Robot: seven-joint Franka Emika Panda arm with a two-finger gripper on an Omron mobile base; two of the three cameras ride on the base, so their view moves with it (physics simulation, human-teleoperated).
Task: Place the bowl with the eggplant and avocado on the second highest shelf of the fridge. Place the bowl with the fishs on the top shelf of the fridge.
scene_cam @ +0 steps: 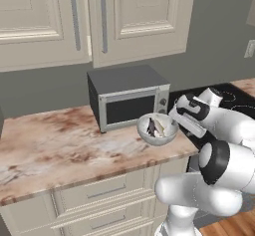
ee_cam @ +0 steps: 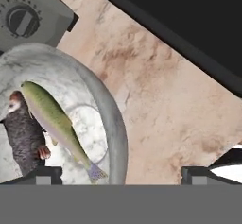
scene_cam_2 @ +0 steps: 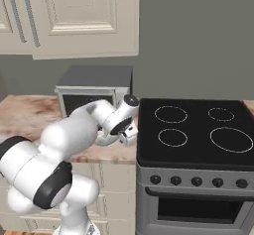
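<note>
Grey stone-look bowl [scene_cam: 157,129] with the two fish [ee_cam: 56,121] sits near the counter's [scene_cam: 60,140] right front corner, just before the microwave [scene_cam: 127,100]. Gripper [ee_cam: 118,173] hovers over the bowl's rim, jaws wide, one fingertip [ee_cam: 42,172] inside, one outside, nothing held. Judging so, this bowl is not yet lifted; its shelving remains.

The arm [scene_cam_2: 74,135] hides the bowl of fish and the microwave's [scene_cam_2: 94,88] lower front in the right base view, while the hand view's left edge cuts off the bowl [ee_cam: 111,119].
</note>
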